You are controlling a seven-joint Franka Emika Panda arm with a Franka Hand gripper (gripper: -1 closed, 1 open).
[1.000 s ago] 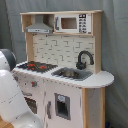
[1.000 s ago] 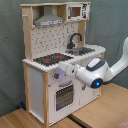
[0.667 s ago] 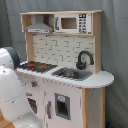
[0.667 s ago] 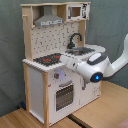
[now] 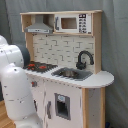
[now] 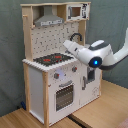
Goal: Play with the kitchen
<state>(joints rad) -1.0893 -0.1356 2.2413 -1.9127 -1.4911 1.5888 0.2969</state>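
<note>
The kitchen [image 5: 92, 55] [image 6: 35, 80] is a tall toy of pale wood and white panels. It has a black-red stovetop [image 5: 40, 66] [image 6: 52, 60], a black faucet [image 5: 84, 59] [image 6: 75, 36] over a sink [image 5: 70, 73], a grey hood [image 5: 40, 27] [image 6: 50, 21], a microwave [image 5: 72, 22] [image 6: 75, 11] and an oven door [image 6: 64, 95]. In the second exterior view my gripper [image 6: 67, 44] reaches in from the right and hovers in front of the kitchen, higher than the counter. In the first exterior view my white arm [image 5: 15, 85] covers the kitchen's left side and the gripper is hidden.
The kitchen stands on a wooden surface [image 6: 102, 107] whose seam runs under its front. A dark grey-green curtain [image 6: 112, 20] [image 5: 116, 45] hangs behind everything. My arm's wrist with a blue light [image 6: 94, 61] sits in front of the kitchen's right half.
My arm has risen from in front of the oven knobs and swung its end up above counter height, still in front of the kitchen. The kitchen has not moved.
</note>
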